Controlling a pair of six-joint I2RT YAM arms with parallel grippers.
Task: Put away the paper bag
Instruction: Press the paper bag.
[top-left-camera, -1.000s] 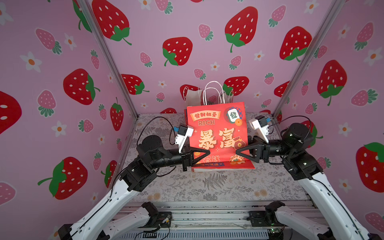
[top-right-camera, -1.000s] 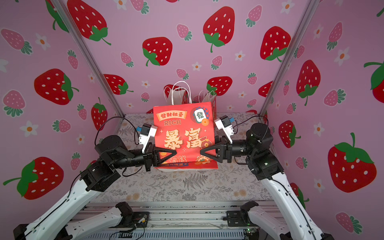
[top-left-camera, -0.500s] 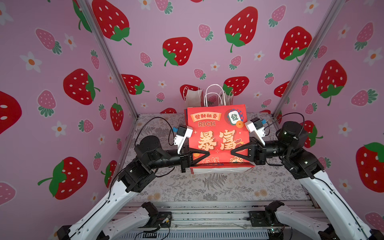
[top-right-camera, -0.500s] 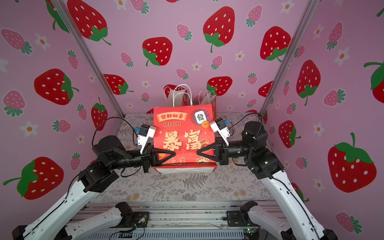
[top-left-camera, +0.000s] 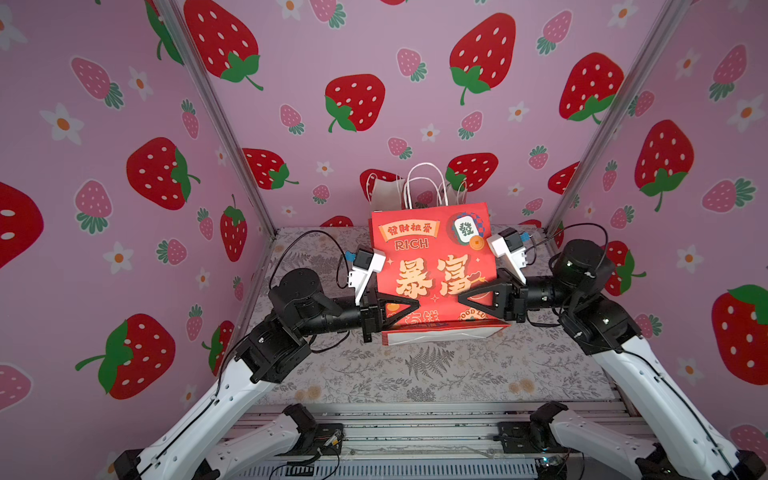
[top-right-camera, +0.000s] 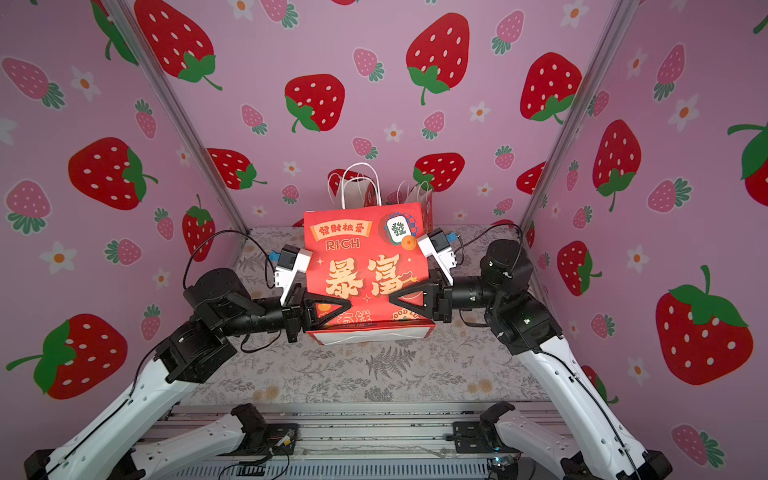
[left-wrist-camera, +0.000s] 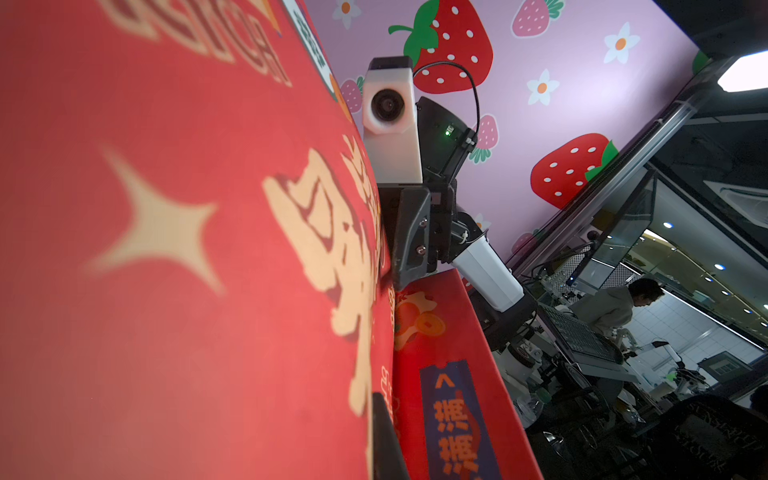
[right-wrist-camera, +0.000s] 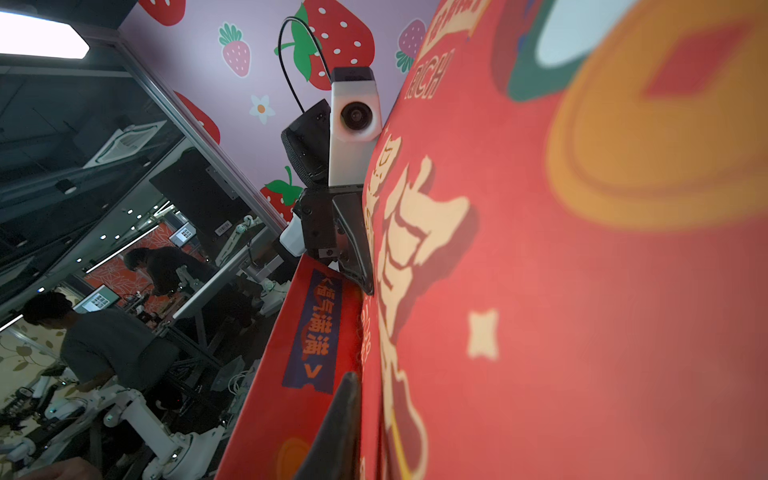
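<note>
Strawberry-print pink walls box in a floral counter seen in both top views. Left pincer sits at the lower left edge of the red paper bag, jaws clenched on the bag's front panel; in the left wrist view a black finger lies flat against the red face. Right pincer sits at the bag's lower right edge, jaws close over the panel edge, still closing on the bag; the right wrist view shows a dark finger tight along the red surface. Both pincers point inward toward each other, arms nearly level, well apart with the bag's printed face between them. Bag is at the counter's centre, front face tilted, white underside of its base showing along the bottom edge; cannot tell if the base touches the counter. Behind it, against the back wall, more bags with white rope handles stand upright. Each wrist view catches the opposite arm's white camera housing beside the bag.
</note>
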